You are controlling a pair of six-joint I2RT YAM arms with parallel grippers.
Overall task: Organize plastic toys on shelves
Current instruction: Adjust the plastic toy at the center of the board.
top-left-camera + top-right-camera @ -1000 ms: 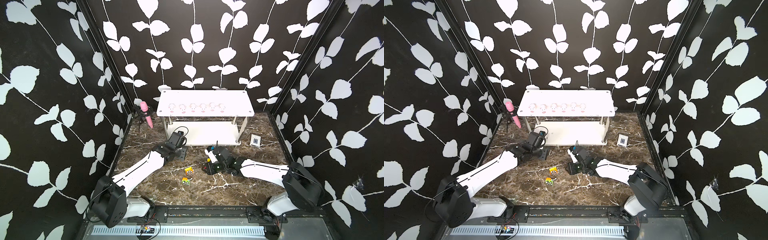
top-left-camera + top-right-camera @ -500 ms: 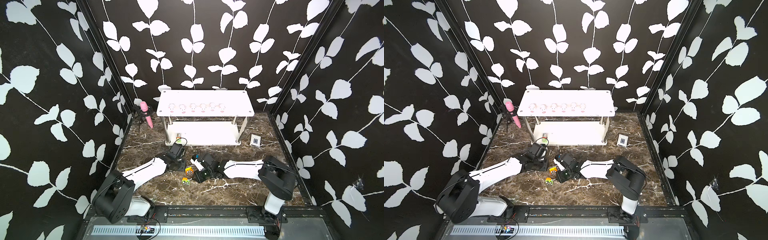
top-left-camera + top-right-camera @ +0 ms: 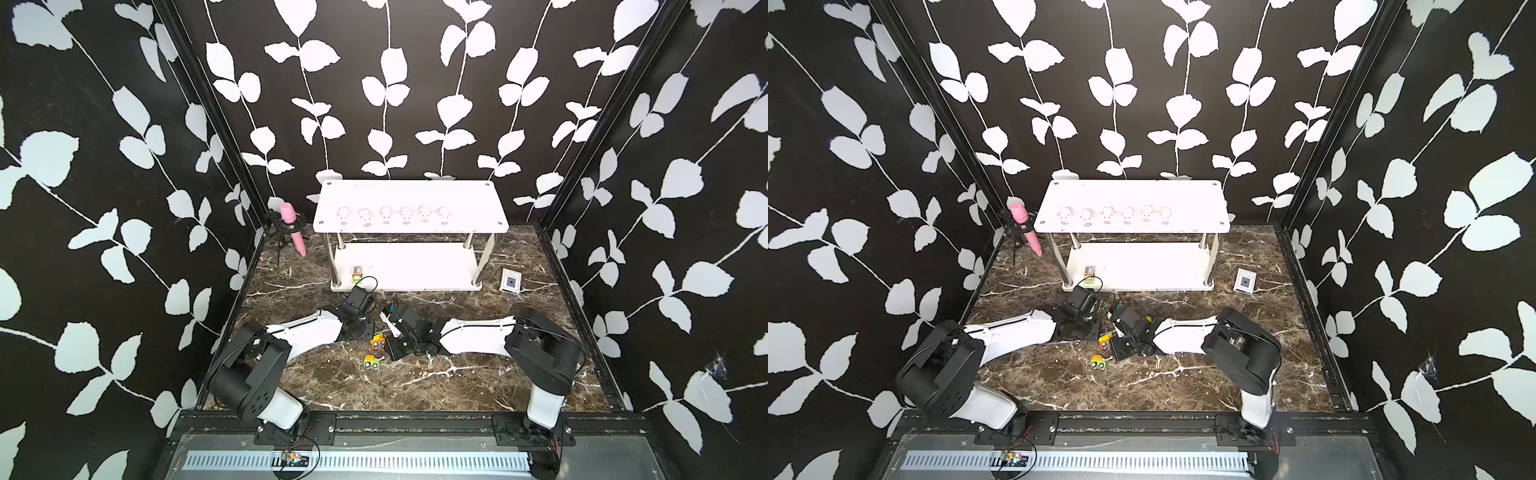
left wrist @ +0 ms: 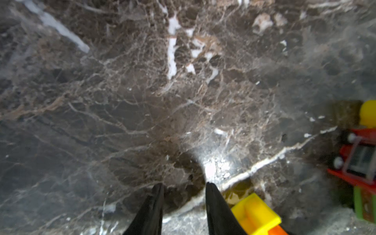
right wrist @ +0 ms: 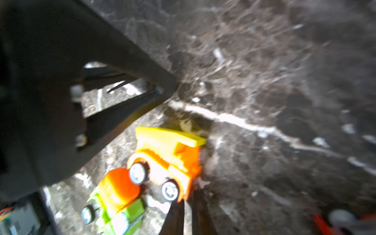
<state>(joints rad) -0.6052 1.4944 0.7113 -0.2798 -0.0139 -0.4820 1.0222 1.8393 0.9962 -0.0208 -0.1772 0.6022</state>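
A white two-tier rack (image 3: 457, 195) stands at 12 o'clock. Six pale-pink pigs (image 3: 392, 216) line its top board, snouts toward 6. One small vehicle (image 3: 356, 274) sits at the lower board's 8 o'clock corner. Mid-floor stands an orange-yellow dump truck (image 3: 377, 342), with a green-orange truck (image 3: 372, 362) just beside it at its 6 o'clock.
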